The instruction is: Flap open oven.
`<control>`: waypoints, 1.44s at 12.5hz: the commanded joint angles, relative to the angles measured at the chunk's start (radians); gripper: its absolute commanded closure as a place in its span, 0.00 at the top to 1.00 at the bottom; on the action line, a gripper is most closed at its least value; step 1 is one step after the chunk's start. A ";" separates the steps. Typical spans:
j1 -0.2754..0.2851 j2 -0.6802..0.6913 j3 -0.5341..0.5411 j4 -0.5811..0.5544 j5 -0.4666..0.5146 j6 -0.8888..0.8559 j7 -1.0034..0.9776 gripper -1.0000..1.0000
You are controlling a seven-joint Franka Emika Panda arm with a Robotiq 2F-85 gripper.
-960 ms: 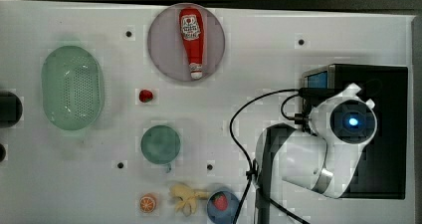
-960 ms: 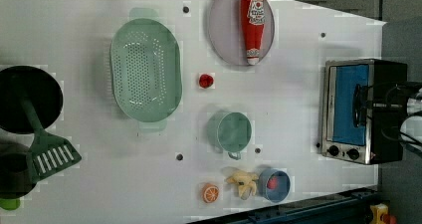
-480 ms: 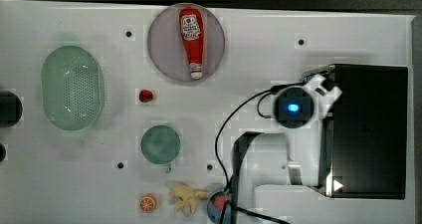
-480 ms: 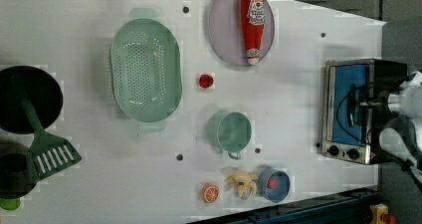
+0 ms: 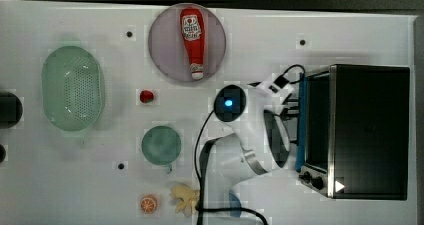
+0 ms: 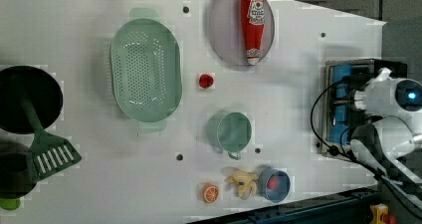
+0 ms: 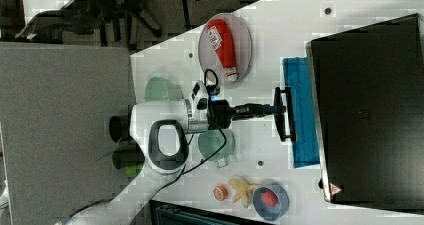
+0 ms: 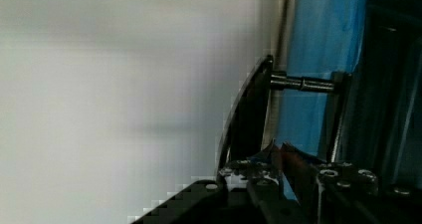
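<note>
Your end effector (image 7: 276,108) is closing its fingers on the curved handle (image 7: 286,114) of the oven (image 7: 370,110), reaching in level from the right view's left. The blue glass door (image 7: 300,112) is standing just behind that handle. The oven is sitting at the right end of the white tabletop (image 5: 320,25) in the top view, well apart from the ketchup bottle (image 5: 193,41) lying on its plate (image 5: 165,50).

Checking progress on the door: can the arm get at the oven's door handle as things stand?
Probably yes. In the right view the tool is already at the handle of the oven, and nothing stands between them; the blue door looks partly lowered.
</note>
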 commanded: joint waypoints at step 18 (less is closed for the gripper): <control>0.129 0.204 0.059 0.102 0.142 0.038 0.406 0.18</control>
